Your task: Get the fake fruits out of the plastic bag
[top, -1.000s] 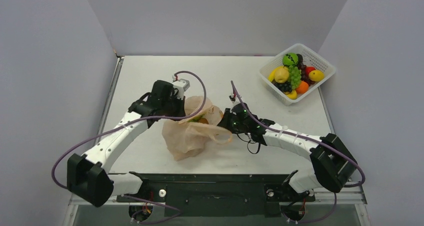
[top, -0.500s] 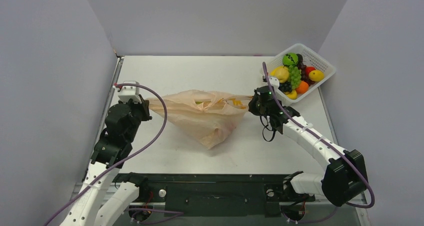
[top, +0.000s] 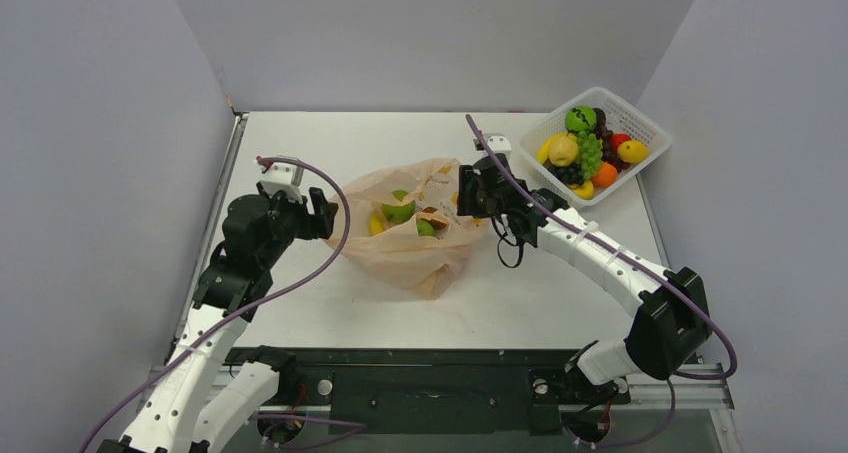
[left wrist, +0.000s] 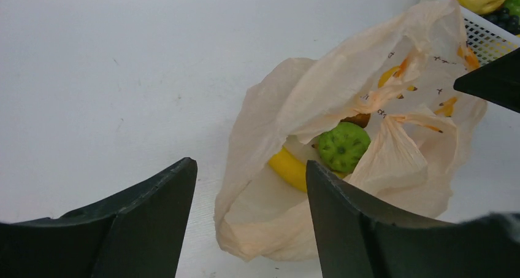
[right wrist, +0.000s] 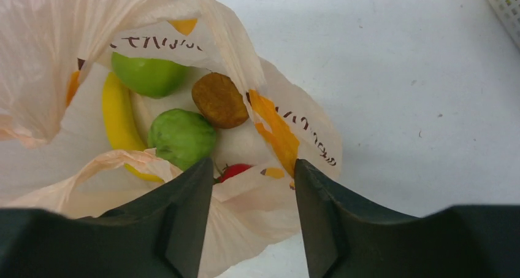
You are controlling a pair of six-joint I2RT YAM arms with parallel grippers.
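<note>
Five fake fruits (right wrist: 182, 137) are seen inside the open plastic bag (top: 405, 258), which is slumped on the white table (top: 300, 143) between the two arms. In the right wrist view a green apple (right wrist: 149, 74) is shown at the top of the opening. A yellow banana (right wrist: 116, 121) is curved along the left, and a second green fruit (right wrist: 182, 137) is pressed against it. A small brown fruit (right wrist: 219, 100) is set just beside the two green ones, and a sliver of a red fruit (right wrist: 234, 170) is half hidden under a fold of the peach-orange film.

The left gripper (top: 325, 215) is held just beside the bag's left edge. Its jaws are parted and nothing is caught between them; in its own camera the bag (left wrist: 306, 94) is seen beyond the fingers (left wrist: 153, 229), apart from them.

The right gripper (top: 465, 195) is poised at the bag's right rim, released as well. Its fingers (right wrist: 184, 229) are spread above the crumpled mouth of the bag (right wrist: 37, 32), and whether the film is touched cannot be told.

A white lattice basket (top: 640, 123) is placed at the table's far right corner, well apart from the bag. It is filled with other toy fruit, including grapes (top: 590, 155) and a lemon (top: 632, 151).
</note>
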